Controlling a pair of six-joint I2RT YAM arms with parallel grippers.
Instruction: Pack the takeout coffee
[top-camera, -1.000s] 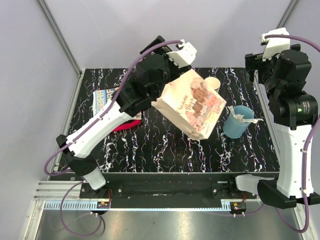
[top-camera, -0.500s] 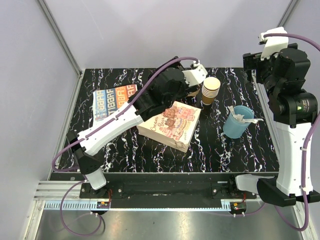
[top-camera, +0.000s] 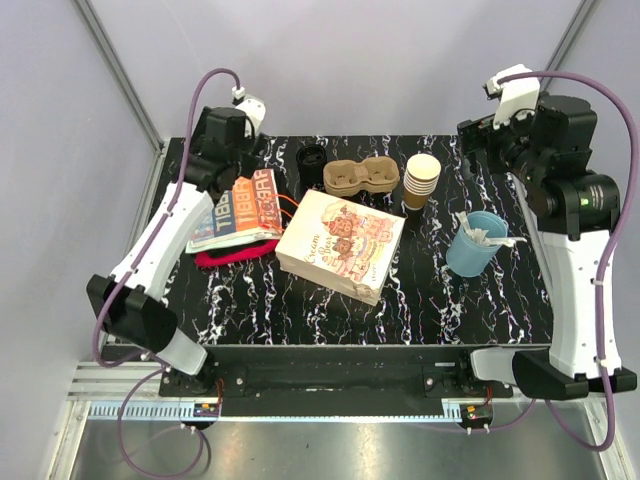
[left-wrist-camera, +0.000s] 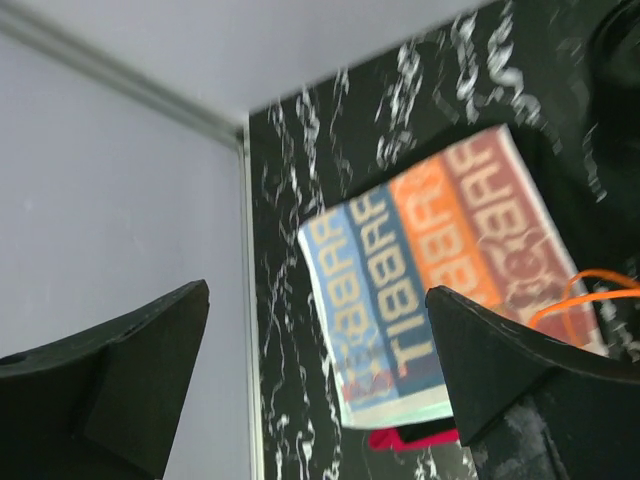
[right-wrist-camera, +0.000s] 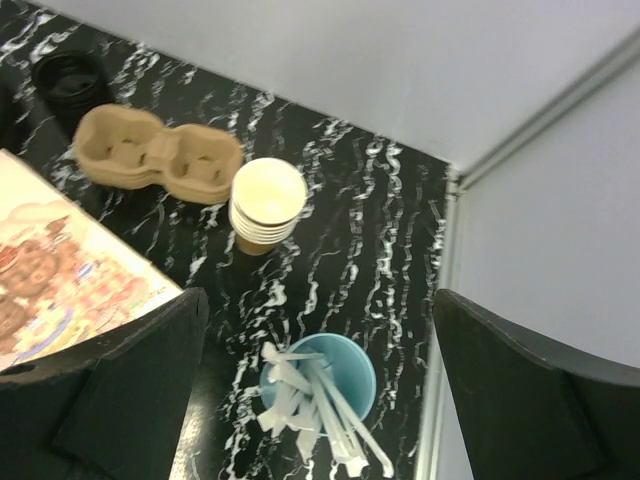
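The takeout coffee (top-camera: 312, 165) shows as a dark, black-lidded cup at the back of the table, left of a brown cup carrier (top-camera: 360, 178). The right wrist view also holds the coffee (right-wrist-camera: 68, 76) and the carrier (right-wrist-camera: 160, 155). An illustrated paper bag (top-camera: 340, 245) lies flat mid-table. My left gripper (left-wrist-camera: 315, 380) hangs open and empty above the table's far left corner, over a striped bag (left-wrist-camera: 440, 270). High at the back right, my right gripper (right-wrist-camera: 320, 390) is open and empty, well above a light blue cup (right-wrist-camera: 345, 365).
A stack of lidless paper cups (top-camera: 422, 178) stands right of the carrier. The blue cup (top-camera: 475, 245) holds white stirrers. The striped bag (top-camera: 235, 208) lies on a red item (top-camera: 235, 252) with an orange cord (left-wrist-camera: 580, 295). Grey walls and frame posts enclose the table.
The illustrated bag went from raised at my left arm to lying flat mid-table. My left arm swung back to the far left corner. The right arm shifted slightly.
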